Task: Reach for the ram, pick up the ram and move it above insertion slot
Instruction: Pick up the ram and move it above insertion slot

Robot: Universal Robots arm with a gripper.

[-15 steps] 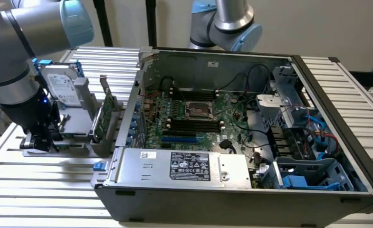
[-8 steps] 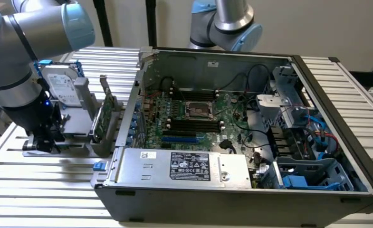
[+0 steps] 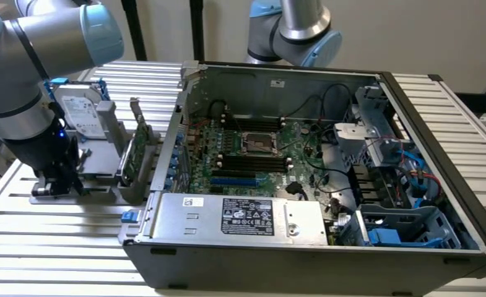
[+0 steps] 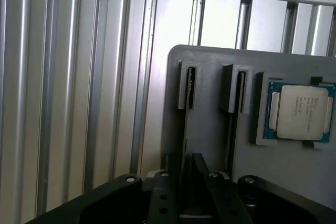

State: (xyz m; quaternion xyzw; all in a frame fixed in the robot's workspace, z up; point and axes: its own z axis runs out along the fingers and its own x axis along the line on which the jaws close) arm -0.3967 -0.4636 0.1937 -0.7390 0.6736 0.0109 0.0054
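The ram [image 4: 185,129] shows edge-on as a thin dark strip standing in one slot of the grey holder [image 4: 210,66]. My gripper [image 4: 186,182] is down over it, its black fingers [image 4: 164,192] still open on either side of the strip's edge. In the exterior view the gripper [image 3: 57,182] sits low at the holder [image 3: 94,167], on the exterior view's left, beside the open computer case [image 3: 441,154]. The black memory slots [image 3: 251,162] lie on the green motherboard inside the case.
A second thin stick [image 4: 234,124] stands in the neighbouring holder slot, with a processor chip [image 4: 301,113] in a recess beside it. A silver hard drive [image 3: 82,114] and a wider green card [image 3: 139,148] stand upright on the holder. A second robot arm [image 3: 296,31] rises behind the case.
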